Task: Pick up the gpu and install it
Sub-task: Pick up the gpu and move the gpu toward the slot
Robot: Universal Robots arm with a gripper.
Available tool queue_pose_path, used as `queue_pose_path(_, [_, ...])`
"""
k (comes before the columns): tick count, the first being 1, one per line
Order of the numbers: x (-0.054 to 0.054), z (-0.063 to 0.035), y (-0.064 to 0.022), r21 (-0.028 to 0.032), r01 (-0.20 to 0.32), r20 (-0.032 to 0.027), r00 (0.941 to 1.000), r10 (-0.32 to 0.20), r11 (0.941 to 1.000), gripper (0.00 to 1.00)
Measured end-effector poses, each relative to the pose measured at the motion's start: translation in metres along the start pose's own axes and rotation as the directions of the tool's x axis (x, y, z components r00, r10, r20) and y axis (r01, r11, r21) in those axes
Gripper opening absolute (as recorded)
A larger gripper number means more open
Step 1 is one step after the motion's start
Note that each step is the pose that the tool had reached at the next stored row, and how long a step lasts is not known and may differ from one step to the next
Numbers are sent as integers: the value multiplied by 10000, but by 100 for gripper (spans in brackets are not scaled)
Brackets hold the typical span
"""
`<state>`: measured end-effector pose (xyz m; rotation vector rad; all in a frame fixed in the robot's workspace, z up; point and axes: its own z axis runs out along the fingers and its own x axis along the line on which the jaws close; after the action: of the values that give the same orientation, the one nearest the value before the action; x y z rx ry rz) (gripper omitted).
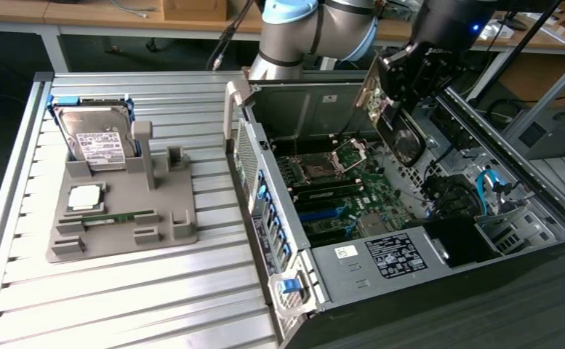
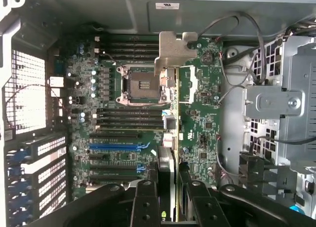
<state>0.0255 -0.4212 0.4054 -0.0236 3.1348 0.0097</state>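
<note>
The gpu (image 1: 403, 131) is held in the air over the open computer case (image 1: 302, 98), pinched by the gripper (image 1: 391, 91).

- Slatted metal table (image 1: 117, 291): the case is seen lying on it at the exterior view's right, side panel off, interior exposed.
- Arm (image 1: 311, 29): reached in over the far wall of the case.
- Motherboard (image 1: 360, 196): seated flat on the case floor. The card is kept above it and apart from it; no slot is entered.
- Grey holder (image 1: 166, 211): set on the table at the exterior view's left, beside the case.
- Card attitude: tilted in the exterior view, dark face and round black cooler turned toward the camera. In the wrist view it is seen edge-on, running away from the gripper toward its silver end bracket (image 2: 173, 49).
- Hard drive (image 1: 96, 138): silver with white label, propped upright at the far end of the holder.
- Fingers (image 2: 144, 202): one is noted on each side of the card, pressed against its faces.
- Empty processor socket (image 2: 140, 85): seen just beside the card's edge in the wrist view.
- Processor chip (image 1: 85, 196): laid flat in the holder, nearer than the drive.
- RAM stick (image 1: 113, 217): green, laid flat just in front of the chip.
</note>
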Motion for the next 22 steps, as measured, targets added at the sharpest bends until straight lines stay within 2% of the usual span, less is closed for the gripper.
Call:
queue_pose_path(14, [-176,99,-5,20,58,-15,10000,-58,10000,27])
queue_pose_path(22, [-243,124,-7,24,78,-17,10000,-77,10000,27])
